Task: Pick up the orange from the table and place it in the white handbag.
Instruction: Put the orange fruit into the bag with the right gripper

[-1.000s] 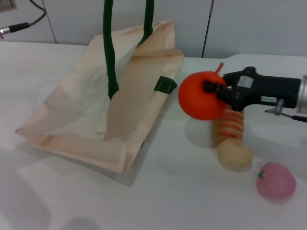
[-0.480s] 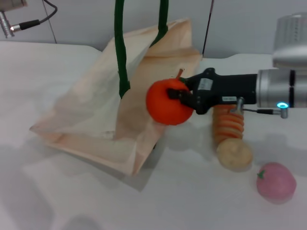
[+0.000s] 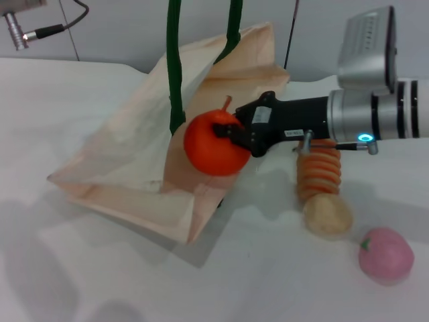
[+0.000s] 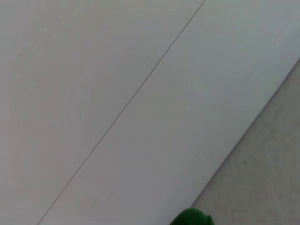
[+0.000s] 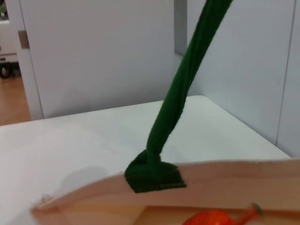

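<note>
Gripping orange (image 3: 216,143) firmly in my right gripper (image 3: 231,131), holding it above open handbag (image 3: 127,154). Risk: releasing too near rim, orange rolling onto table (image 3: 268,268). Left gripper unseen.

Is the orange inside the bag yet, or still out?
Still out: the right hand holds the orange at the white handbag's open mouth, not released.

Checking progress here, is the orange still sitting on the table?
No, the orange is held in the right tool, raised above the table at the white handbag's opening.
</note>
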`<state>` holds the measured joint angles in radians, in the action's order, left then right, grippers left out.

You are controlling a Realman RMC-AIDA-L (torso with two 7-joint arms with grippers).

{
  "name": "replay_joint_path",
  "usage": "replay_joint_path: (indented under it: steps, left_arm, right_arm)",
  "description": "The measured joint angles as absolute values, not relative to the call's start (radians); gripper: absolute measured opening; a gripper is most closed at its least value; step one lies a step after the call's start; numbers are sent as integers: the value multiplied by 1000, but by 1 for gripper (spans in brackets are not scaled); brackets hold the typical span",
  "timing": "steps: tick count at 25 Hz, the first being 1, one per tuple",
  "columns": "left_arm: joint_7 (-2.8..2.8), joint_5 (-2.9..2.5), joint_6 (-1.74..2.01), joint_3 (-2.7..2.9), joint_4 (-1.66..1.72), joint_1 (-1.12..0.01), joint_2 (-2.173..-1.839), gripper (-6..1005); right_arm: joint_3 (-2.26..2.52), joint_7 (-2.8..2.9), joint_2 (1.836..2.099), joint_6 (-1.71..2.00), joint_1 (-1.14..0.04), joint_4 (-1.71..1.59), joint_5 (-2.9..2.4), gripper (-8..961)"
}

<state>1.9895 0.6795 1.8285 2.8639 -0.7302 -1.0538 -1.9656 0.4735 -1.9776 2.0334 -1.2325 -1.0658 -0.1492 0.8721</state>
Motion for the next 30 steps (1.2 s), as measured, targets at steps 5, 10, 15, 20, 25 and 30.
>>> replay_joint_path:
  steps: [5, 10, 15, 20, 25, 30]
  left_arm:
    - [1990, 680, 1829, 2864, -729, -1058, -1964, 83]
    - [1990, 680, 1829, 2864, -729, -1061, -1964, 84]
    - [1990, 682, 1828, 2864, -729, -1065, -1962, 84]
    - [1991, 685, 1831, 2864, -729, -1073, -1963, 84]
    - [1995, 696, 1836, 2864, -729, -1075, -1963, 84]
    - [2000, 696, 1841, 2864, -729, -1076, -1962, 84]
  right_arm:
    - [478, -1978, 2034, -1210, -1102, -126, 872, 100]
    - [478, -1978, 2037, -1162, -1130, -107, 873, 108]
    - [477, -1977, 2038, -1084, -1161, -78, 873, 116]
    - [477, -1975, 2039, -1033, -1184, -70, 872, 123]
    - [477, -1975, 2042, -959, -1209, -47, 872, 131]
    - [476, -1975, 2042, -939, -1213, -44, 874, 139]
